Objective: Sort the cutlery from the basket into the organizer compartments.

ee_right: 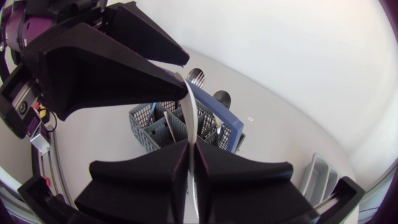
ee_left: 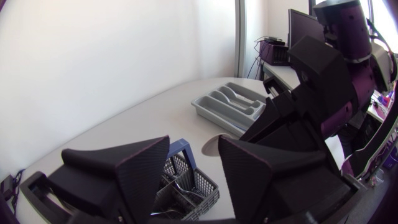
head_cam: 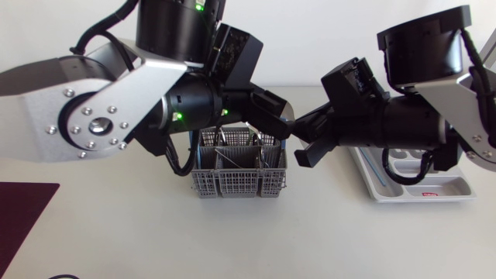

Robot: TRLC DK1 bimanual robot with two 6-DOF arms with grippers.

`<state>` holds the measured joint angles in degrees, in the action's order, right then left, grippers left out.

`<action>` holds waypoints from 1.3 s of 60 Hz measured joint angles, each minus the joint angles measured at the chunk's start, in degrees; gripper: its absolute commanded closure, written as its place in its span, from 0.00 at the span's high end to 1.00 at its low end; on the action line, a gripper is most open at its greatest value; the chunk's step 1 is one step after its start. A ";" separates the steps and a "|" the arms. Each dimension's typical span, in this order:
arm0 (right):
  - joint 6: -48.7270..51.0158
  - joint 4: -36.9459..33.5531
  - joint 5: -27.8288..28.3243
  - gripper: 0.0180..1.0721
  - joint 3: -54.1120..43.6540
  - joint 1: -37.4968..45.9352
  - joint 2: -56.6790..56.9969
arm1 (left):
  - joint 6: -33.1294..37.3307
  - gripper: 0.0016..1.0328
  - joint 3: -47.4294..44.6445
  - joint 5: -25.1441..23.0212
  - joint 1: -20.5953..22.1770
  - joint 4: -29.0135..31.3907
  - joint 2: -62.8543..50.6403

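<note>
Our right gripper clamps a slim utensil near the basket; our left gripper gapes wide. The organizer bears a red label, illegible.

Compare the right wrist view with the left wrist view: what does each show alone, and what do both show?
Right wrist view only: the right jaws shut on a thin piece of cutlery; utensil ends standing out of the basket. Left wrist view only: the insides of the organizer compartments; the right arm links. Both: the basket with its blue handle, the organizer, the open left jaws.
</note>
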<state>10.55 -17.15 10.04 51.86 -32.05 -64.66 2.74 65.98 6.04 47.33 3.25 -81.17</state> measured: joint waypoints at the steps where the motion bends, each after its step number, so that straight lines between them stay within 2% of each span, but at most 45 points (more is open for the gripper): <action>1: 0.07 0.00 -0.13 0.08 -0.15 0.11 0.24 | 0.00 0.66 0.07 -0.07 -0.04 0.09 0.02; 16: 2.36 -2.03 1.36 0.08 -2.60 1.36 4.24 | -0.04 0.68 0.74 -1.68 -1.88 3.32 1.68; 27: 8.50 -9.94 6.58 0.08 -8.68 2.78 5.73 | -1.49 0.69 5.92 1.11 -7.28 -1.51 4.87; 41: 13.00 -11.06 8.07 0.08 -12.13 6.08 6.29 | -2.78 0.69 7.65 1.31 -7.82 -2.25 8.81; 51: 18.03 -13.00 11.34 0.08 -12.55 14.78 7.30 | -2.78 0.69 7.65 1.29 -7.82 -1.03 8.81; 62: 26.73 -17.42 15.93 0.08 -12.39 27.93 7.17 | -2.25 0.67 7.72 1.29 -5.68 3.13 7.39; 68: 32.76 -19.02 17.75 0.08 -11.61 34.18 5.27 | -1.01 0.67 8.35 1.29 -4.35 7.72 3.34; 78: 43.91 -21.53 19.06 0.08 -9.51 43.04 -0.46 | 0.07 0.67 8.33 1.29 -3.23 11.61 -4.13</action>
<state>54.46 -38.68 29.10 42.35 10.98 -65.12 2.81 74.30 7.33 44.10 14.85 -85.30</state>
